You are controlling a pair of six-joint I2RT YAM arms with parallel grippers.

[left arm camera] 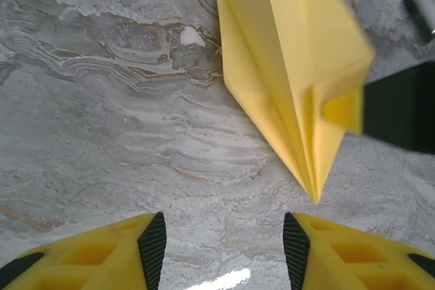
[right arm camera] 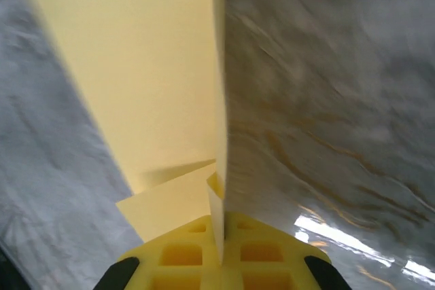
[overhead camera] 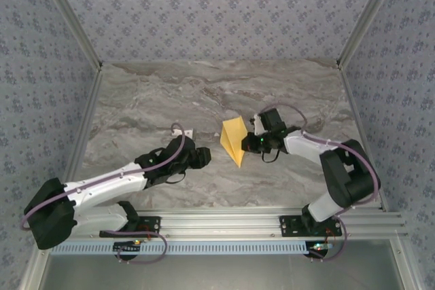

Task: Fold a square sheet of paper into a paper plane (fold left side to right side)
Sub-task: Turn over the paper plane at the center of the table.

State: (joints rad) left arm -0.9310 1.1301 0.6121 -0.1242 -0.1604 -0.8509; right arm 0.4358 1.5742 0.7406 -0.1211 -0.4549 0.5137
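Left wrist view, bottom edge: the left gripper is wide open and empty, its ribbed pads well apart over the bare marble table. Beyond them, in the upper right of the frame, lies the paper plane. Its narrow tip points down toward this gripper, and its long axis runs up from the tip to the broad end at the top edge. Right wrist view, bottom centre: the right gripper is clamped on a raised edge of the yellow paper. In the top view the plane sits mid-frame between both grippers. The right arm is touching it and the left is near but apart, so the right is judged better placed for the fold
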